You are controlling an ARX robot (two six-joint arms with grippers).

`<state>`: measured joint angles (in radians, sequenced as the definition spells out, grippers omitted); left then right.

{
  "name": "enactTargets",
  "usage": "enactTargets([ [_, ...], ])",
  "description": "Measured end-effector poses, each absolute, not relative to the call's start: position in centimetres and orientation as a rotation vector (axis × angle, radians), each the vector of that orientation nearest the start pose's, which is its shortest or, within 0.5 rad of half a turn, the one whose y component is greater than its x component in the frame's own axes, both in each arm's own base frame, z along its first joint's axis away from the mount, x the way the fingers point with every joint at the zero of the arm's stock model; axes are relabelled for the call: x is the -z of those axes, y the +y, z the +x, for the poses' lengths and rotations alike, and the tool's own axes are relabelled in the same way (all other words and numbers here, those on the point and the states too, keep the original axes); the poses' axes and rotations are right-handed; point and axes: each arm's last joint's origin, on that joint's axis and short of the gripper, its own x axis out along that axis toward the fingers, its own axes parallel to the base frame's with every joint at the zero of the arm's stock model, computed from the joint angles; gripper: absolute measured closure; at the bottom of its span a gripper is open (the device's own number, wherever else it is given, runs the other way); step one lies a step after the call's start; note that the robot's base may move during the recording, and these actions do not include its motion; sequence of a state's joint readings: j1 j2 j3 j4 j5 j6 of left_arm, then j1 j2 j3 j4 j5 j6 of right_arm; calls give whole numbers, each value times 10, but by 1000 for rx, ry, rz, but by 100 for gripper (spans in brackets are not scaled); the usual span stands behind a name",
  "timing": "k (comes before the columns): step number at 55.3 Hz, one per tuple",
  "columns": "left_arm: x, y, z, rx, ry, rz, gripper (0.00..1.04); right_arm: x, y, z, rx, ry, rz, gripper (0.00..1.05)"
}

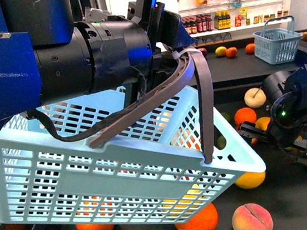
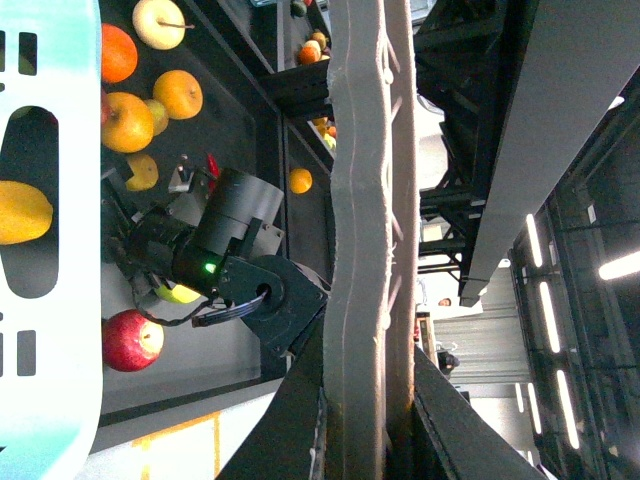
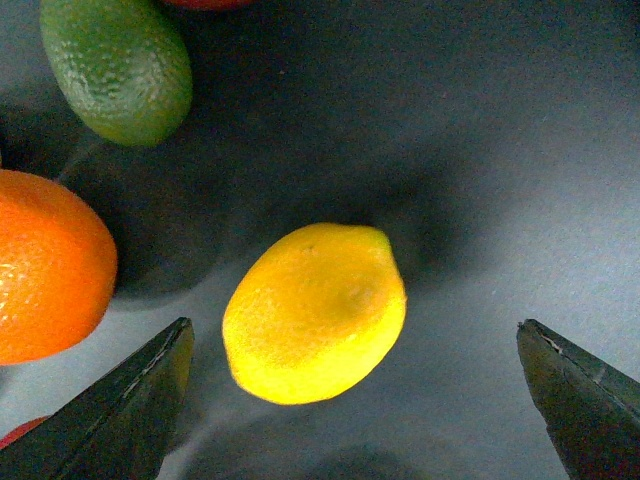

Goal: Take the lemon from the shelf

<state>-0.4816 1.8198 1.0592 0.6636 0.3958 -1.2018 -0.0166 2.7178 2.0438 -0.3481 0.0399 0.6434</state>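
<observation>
Our right gripper (image 3: 352,335) hovers with jaws apart on either side of the lemon (image 3: 315,312), which lies on the black shelf (image 3: 500,150). In the front view this is at 3 o'clock from the basket (image 1: 121,169). Our left gripper (image 2: 370,425) is clamped on its handle (image 1: 204,97).

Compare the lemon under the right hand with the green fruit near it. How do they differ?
Colour: the lemon is bright yellow, the green fruit dark green. Skin: the lemon looks smooth, the green fruit pebbled. Place: the lemon lies between the open fingers of the right hand, the green fruit off to one side of them. Both are oval and rest on the dark tray of the shelf.
</observation>
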Motion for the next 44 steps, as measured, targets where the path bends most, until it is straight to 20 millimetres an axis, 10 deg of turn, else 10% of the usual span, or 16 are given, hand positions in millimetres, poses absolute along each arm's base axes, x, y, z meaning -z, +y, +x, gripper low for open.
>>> enactTargets([
  [14, -225, -194, 348, 705, 612, -1115, 93, -27, 30, 544, 465, 1000, 623, 7],
  [44, -225, -194, 348, 705, 612, -1115, 93, 12, 20, 547, 549, 1018, 621, 7],
])
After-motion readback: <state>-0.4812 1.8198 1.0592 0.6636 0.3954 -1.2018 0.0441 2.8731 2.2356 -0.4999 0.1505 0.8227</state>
